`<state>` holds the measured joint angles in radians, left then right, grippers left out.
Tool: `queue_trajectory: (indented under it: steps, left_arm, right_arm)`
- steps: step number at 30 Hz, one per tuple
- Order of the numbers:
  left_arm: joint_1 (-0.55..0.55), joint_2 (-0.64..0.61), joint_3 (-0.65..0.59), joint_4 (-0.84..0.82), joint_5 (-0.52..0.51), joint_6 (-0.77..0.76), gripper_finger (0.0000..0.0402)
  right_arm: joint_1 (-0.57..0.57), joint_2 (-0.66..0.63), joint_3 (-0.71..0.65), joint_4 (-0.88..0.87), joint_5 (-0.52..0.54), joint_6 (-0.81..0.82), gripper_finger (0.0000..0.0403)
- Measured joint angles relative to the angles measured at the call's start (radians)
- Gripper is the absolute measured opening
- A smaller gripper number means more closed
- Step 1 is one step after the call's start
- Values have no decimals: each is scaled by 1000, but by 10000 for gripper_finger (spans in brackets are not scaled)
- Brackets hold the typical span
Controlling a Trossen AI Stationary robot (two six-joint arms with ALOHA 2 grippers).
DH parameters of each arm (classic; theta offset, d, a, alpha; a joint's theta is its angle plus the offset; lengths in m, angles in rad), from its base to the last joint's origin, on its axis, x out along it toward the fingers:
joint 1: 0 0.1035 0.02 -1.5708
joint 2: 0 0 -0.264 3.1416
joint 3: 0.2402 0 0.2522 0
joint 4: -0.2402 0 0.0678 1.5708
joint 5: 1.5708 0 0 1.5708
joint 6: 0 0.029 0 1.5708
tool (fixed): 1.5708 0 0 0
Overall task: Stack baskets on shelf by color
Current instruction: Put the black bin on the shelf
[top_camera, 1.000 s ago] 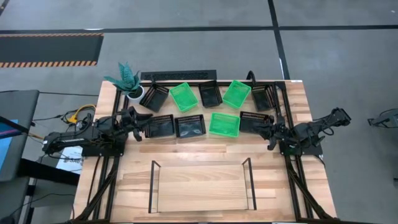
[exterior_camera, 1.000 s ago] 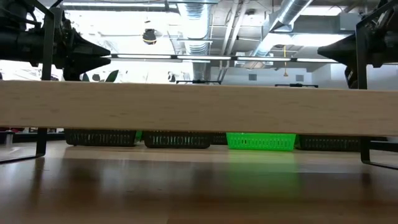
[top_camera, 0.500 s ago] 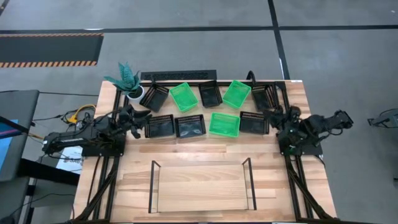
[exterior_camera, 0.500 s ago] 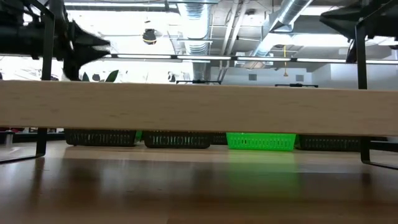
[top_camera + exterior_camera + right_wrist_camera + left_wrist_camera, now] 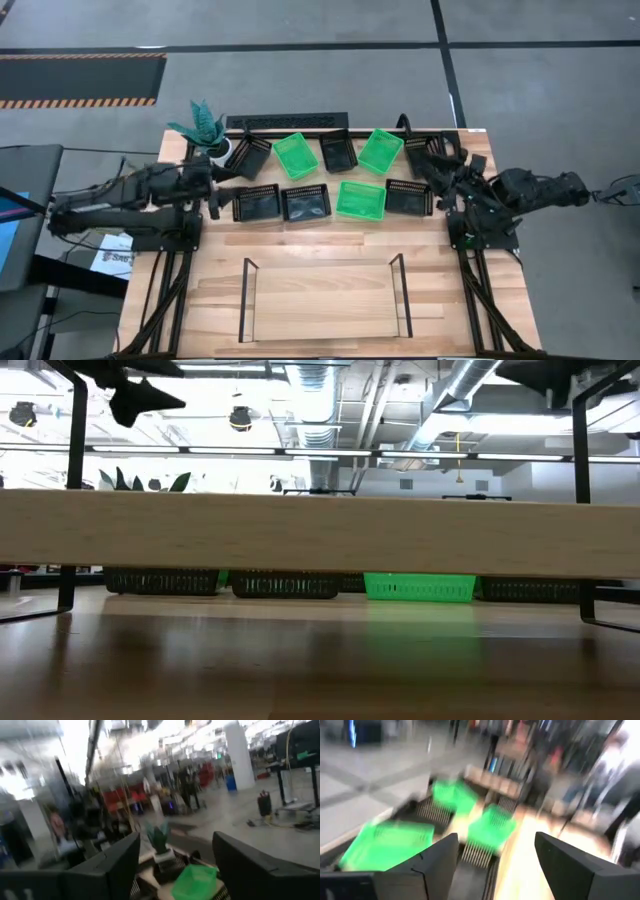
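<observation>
I held my left gripper [image 5: 214,187] over the table's left side, just beside the leftmost black basket [image 5: 256,203] of the near row, and my own wrist view showed its two fingers [image 5: 437,862] spread apart with nothing between them. My right gripper [image 5: 441,172] hung at the right end of the baskets, over the far-right black basket [image 5: 421,157], its fingers [image 5: 112,865] likewise parted and empty. None of the baskets had left the far half of the table: three green baskets [image 5: 361,199] lay scattered among the black ones in two loose rows. The shelf [image 5: 322,300] stood near the front edge with its wooden board bare, well apart from every basket. A potted plant [image 5: 203,131] sat at the far-left corner.
</observation>
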<state>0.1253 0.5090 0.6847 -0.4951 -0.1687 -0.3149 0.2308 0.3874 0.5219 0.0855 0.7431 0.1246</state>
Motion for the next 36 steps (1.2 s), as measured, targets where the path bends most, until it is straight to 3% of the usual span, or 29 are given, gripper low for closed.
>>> queue_trajectory:
  steps: [3,7,12,17,21,29,36]
  left_arm:
    - [0,141,146,-172,-23,18,259]
    - [1,270,247,-263,-98,5,259]
    - [1,354,259,-247,-78,-72,259]
    - [0,415,259,-260,-39,-114,259]
    - [0,450,259,-283,-34,-147,259]
    - [45,488,259,-310,4,-130,259]
    - [276,585,259,-307,235,32,259]
  right_arm:
    - [-5,142,162,-203,30,26,281]
    - [-26,293,375,-557,50,104,282]
    - [-95,435,557,-898,49,276,282]
    - [-174,511,642,-1145,-18,466,282]
    - [-228,536,647,-1287,-84,591,282]
    - [-252,549,647,-1475,-93,740,282]
    - [-252,549,647,-1473,-95,734,282]
